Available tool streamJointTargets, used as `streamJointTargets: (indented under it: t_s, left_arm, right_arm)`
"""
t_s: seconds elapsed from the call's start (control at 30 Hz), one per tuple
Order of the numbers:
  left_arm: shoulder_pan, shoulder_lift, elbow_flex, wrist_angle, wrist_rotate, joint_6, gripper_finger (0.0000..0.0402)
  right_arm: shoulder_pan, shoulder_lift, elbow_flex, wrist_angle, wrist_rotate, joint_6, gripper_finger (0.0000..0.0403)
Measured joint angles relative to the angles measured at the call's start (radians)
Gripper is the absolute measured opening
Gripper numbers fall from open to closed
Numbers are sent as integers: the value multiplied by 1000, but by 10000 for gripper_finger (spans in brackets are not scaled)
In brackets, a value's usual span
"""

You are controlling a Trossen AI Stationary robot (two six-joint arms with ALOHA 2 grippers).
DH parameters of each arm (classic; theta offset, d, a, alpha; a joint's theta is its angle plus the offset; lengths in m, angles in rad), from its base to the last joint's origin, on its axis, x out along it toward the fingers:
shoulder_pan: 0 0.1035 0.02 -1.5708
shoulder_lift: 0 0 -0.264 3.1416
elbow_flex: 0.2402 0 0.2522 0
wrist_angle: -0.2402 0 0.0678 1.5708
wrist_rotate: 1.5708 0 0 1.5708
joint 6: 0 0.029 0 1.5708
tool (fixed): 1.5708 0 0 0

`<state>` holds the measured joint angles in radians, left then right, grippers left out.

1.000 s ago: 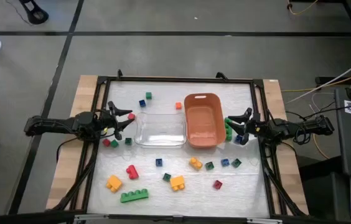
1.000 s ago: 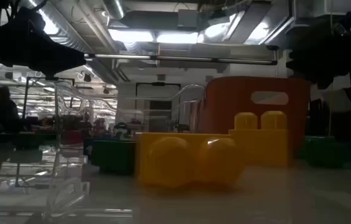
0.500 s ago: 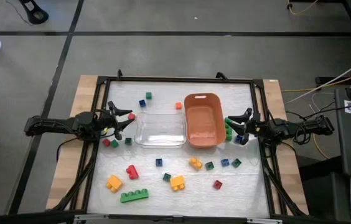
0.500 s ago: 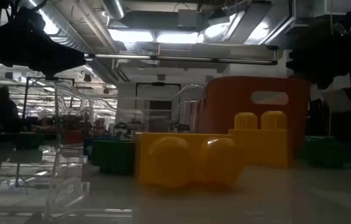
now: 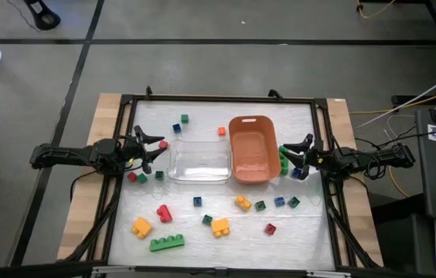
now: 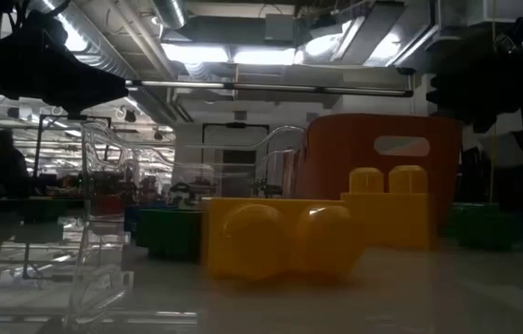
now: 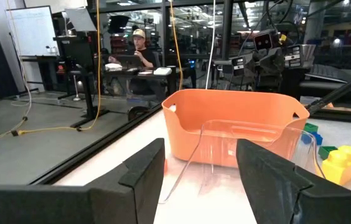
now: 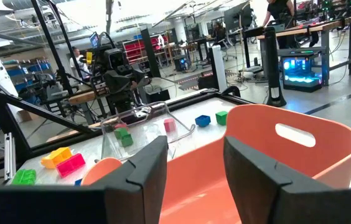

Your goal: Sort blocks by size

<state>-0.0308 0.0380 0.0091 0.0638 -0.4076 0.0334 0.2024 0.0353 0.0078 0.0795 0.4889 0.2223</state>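
Note:
Small studded blocks lie scattered on the white table top: a long green one (image 5: 167, 242), yellow ones (image 5: 141, 227) (image 5: 219, 226) (image 5: 243, 202), a red one (image 5: 163, 212), and tiny cubes such as a blue one (image 5: 177, 128) and an orange one (image 5: 222, 131). My left gripper (image 5: 154, 151) is open and empty at the table's left, beside the clear tray (image 5: 199, 162); a small red cube (image 5: 163, 144) lies close to its far finger. My right gripper (image 5: 294, 154) is open and empty at the table's right, beside the orange bin (image 5: 253, 150), near a green block (image 5: 283, 158) and a blue one (image 5: 301, 173).
The clear tray and the orange bin stand side by side mid-table, both without blocks as far as the high view shows. A dark frame (image 5: 218, 99) runs round the table top. In the low view two yellow bricks (image 6: 280, 237) stand close before the bin (image 6: 382, 153). People show in the room behind.

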Motion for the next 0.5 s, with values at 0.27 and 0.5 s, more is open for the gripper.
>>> streamJointTargets:
  t_s: [0.27,0.5]
  left_arm:
    - [0,0,0,0,0,0,187]
    - [0,0,0,0,0,0,187]
  right_arm:
    - [0,0,0,0,-2,0,156]
    - [0,0,0,0,-9,0,156]
